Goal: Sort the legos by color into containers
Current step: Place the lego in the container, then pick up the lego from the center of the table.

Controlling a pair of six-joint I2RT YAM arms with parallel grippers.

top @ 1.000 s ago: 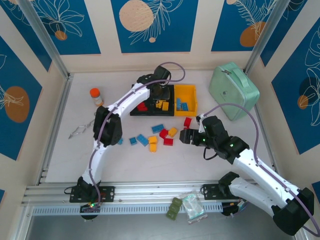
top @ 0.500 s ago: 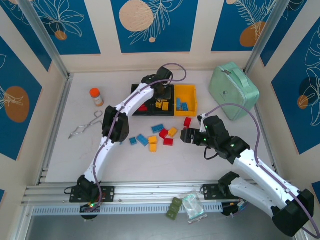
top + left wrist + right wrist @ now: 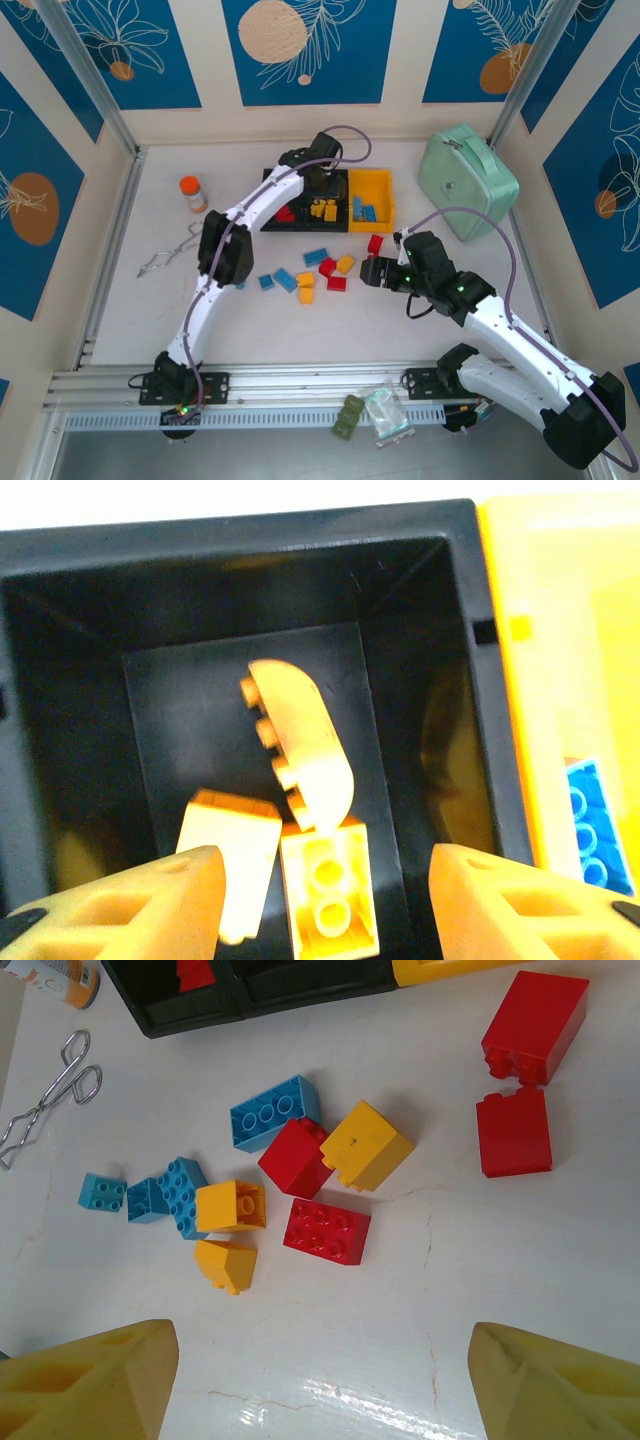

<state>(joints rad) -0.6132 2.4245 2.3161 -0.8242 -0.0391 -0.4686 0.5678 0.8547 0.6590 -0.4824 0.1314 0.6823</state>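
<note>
The right gripper (image 3: 320,1390), spread and empty, is nearer the red, blue and yellow-orange studded plastic bricks (image 3: 326,1230) lying loose just ahead of it; the left gripper (image 3: 325,900), likewise released, hovers over the middle black plastic bin (image 3: 420,590).

Glossy plastic legos (image 3: 327,1230), metal tongs (image 3: 45,1100)

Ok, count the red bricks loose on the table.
4. Right wrist view: one red brick top right, a second just below, a third between a blue brick and a yellow brick, a fourth below that. More may be hidden.
</note>
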